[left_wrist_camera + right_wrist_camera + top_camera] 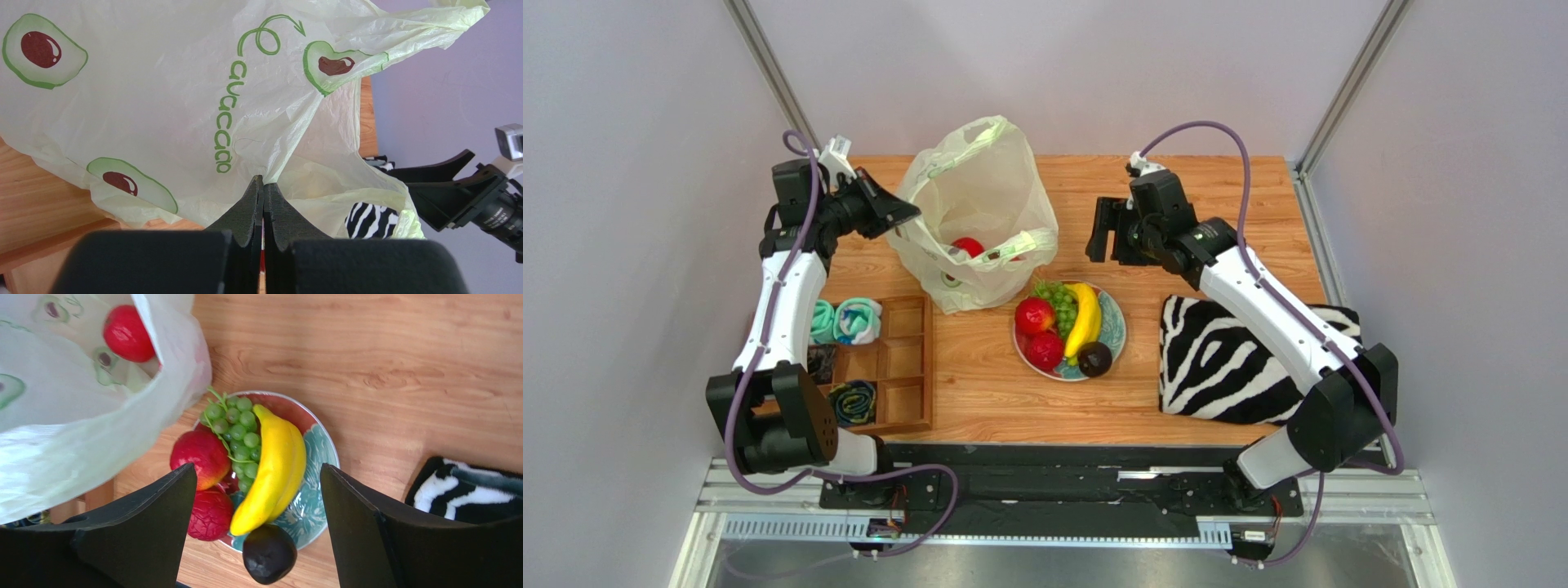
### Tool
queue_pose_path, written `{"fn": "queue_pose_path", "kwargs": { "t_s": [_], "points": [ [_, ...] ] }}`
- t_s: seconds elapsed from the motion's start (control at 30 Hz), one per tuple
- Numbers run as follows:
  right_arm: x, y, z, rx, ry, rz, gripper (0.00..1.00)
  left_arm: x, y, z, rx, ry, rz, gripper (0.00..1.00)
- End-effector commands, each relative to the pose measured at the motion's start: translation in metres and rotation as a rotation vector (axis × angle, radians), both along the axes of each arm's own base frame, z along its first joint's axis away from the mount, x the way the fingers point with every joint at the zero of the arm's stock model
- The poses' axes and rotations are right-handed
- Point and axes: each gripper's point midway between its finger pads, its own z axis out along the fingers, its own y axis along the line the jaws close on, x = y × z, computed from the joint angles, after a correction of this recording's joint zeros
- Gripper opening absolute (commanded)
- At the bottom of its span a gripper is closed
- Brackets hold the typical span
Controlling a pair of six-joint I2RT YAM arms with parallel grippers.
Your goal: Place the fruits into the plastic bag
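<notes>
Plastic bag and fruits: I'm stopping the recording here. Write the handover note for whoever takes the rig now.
Left claw: shut on the plastic bag, pinching its film; the bag's mouth stands open.
Right claw: open and empty, above the plate.
Done: two red fruits lie inside the bag.
Left to do: banana, green grapes, two red fruits and the dark oval fruit, all on the plate beside the bag.
</notes>
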Motion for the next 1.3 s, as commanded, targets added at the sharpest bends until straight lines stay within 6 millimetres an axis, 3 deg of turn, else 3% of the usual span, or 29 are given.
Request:
{"fn": "queue_pose_path", "kwargs": {
  "t_s": [0.0,0.17,0.37,0.4,0.6,0.93,1.27],
  "points": [
    [-0.006,-0.003,-0.007,-0.006,0.034,-0.032,0.75,-0.009,-0.004,0.016,0.011,-0.057,-0.014,0.00],
    [-0.015,0.004,-0.053,-0.099,0.160,-0.017,0.71,-0.010,-0.004,0.015,0.004,-0.056,-0.013,0.00],
    [-0.020,0.023,-0.081,-0.210,0.219,0.014,0.70,-0.011,-0.004,0.013,0.005,-0.053,-0.017,0.00],
    [-0.023,0.021,-0.093,-0.257,0.259,0.019,0.70,-0.011,-0.005,0.014,0.004,-0.052,-0.018,0.00],
    [-0.019,0.015,-0.103,-0.346,0.265,0.008,0.68,-0.011,-0.004,0.013,0.003,-0.054,-0.012,0.00],
    [-0.017,0.038,-0.125,-0.304,0.327,0.074,0.66,-0.010,-0.004,0.011,0.005,-0.047,-0.012,0.00],
    [-0.014,0.033,-0.142,-0.334,0.379,0.056,0.60,-0.009,-0.003,0.011,0.008,-0.045,-0.009,0.00]
  ]
}}
